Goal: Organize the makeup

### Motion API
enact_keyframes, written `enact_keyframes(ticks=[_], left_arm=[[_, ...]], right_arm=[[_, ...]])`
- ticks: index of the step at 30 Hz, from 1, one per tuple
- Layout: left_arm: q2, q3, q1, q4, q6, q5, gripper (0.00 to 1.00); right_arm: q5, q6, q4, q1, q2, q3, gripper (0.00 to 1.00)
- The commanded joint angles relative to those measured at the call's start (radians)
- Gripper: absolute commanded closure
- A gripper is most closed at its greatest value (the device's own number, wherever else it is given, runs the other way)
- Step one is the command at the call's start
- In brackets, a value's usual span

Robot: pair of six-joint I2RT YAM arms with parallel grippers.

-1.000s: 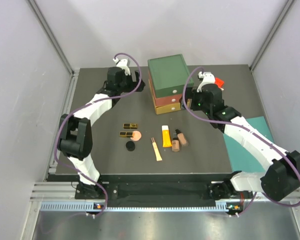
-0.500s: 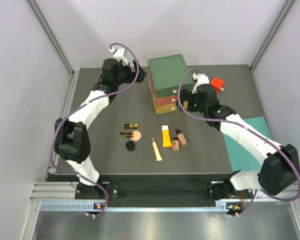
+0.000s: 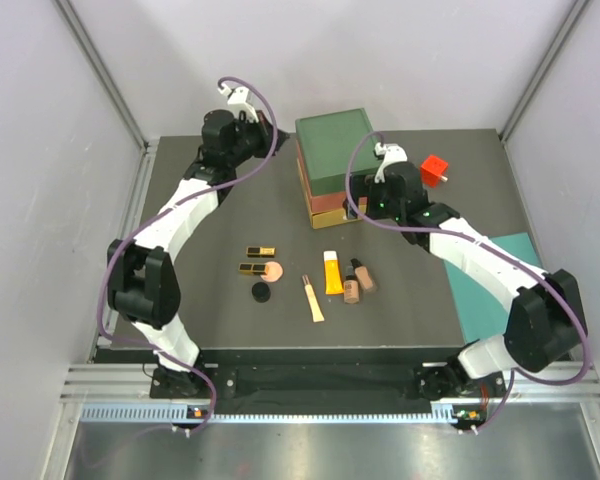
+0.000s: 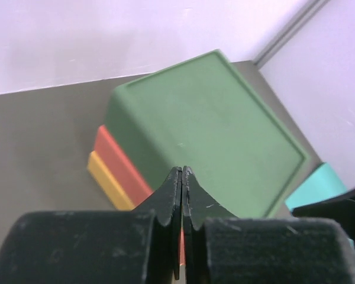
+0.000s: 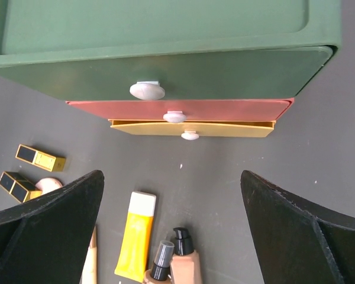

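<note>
Before the box [image 5: 165, 59], right claw [image 5: 171, 177] spread wide, empty; left claw [image 4: 181, 177] closed on nothing beside it. Makeup [image 3: 352, 290] lies on the table [image 5: 319, 177] just nearer: the yellow tube [image 5: 135, 236], probably light, slick and squeezable, suits a pinch across its width.

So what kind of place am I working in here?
Most likely a lab test booth, not a real dressing room: bare white panel walls, metal frame posts in the corners, and a dark bench top with a rail along its near edge.

Left gripper [image 4: 181, 173] with jaws pressed together, right gripper [image 5: 171, 180] spread wide, both arms outstretched.
</note>
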Motion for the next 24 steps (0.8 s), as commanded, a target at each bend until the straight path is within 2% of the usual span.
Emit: enact_keyframes(ticks=[1, 7, 8, 12, 24], left_arm=[[0.019, 0.063, -0.043, 0.104, -0.032, 0.071, 1.0], [0.103, 0.141, -0.133, 0.045, 0.035, 0.093, 1.0], [0.111, 0.154, -0.148, 0.038, 0.05, 0.091, 1.0], [0.141, 0.157, -0.161, 0.022, 0.067, 0.074, 1.0], [0.183, 0.178, -0.161, -0.051, 0.118, -0.01, 1.0]], right_arm=[[-0.015, -0.012, 0.056, 0.01, 0.011, 0.062, 0.02], [0.033, -0.019, 0.082, 0.01, 0.036, 0.085, 0.02], [0.042, -0.019, 0.085, 0.01, 0.042, 0.092, 0.04], [0.036, -0.019, 0.102, 0.01, 0.059, 0.123, 0.13], [0.008, -0.061, 0.109, 0.015, 0.102, 0.151, 0.17]])
